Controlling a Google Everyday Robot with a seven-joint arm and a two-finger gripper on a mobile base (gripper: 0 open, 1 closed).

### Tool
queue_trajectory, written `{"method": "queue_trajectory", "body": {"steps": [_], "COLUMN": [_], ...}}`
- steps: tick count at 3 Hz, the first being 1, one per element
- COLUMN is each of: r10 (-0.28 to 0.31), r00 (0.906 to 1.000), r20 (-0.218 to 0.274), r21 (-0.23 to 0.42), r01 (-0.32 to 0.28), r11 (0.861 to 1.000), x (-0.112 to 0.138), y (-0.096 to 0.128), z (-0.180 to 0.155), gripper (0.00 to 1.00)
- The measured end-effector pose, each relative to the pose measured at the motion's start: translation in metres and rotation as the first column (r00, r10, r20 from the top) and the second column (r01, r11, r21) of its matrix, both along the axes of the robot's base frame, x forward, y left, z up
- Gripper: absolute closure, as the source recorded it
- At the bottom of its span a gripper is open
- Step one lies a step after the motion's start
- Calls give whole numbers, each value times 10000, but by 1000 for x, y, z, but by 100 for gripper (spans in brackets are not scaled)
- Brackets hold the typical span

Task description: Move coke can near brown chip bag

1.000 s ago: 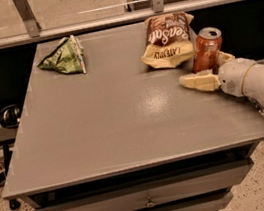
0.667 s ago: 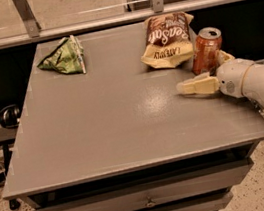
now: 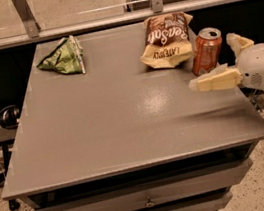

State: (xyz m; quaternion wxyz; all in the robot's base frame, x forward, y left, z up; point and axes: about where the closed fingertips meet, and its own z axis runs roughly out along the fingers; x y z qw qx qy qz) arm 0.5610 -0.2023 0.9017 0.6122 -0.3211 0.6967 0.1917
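The coke can (image 3: 206, 50) stands upright on the grey table (image 3: 115, 125) near its right edge. It is just right of the brown chip bag (image 3: 166, 39), which lies flat at the back right, dark brown above and pale yellow below. My gripper (image 3: 212, 63) reaches in from the right at the can's height and is open. Its near finger (image 3: 215, 81) lies in front of the can's base. Its far finger (image 3: 238, 41) is to the right of the can. The can stands free, with no finger pressing on it.
A green triangular bag (image 3: 64, 57) lies at the table's back left. A metal rail with glass (image 3: 107, 20) runs behind the table. Drawers (image 3: 149, 201) sit under the tabletop. The table's right edge is close beside the can.
My gripper has drawn back a little to the right and its far finger now shows apart from the can. The can and both bags have not moved.
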Motion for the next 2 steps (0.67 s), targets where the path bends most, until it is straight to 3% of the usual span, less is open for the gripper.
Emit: {"method": "queue_trajectory", "body": {"steps": [1, 2], "r10": [567, 979], "r00": [9968, 9938], "r20": [563, 529], "r21": [-524, -587], "r01": [-537, -948], "r11": [9972, 9938], "x": [-54, -68], "y": [-9, -2], "z": [52, 56], "gripper": [0, 0]}}
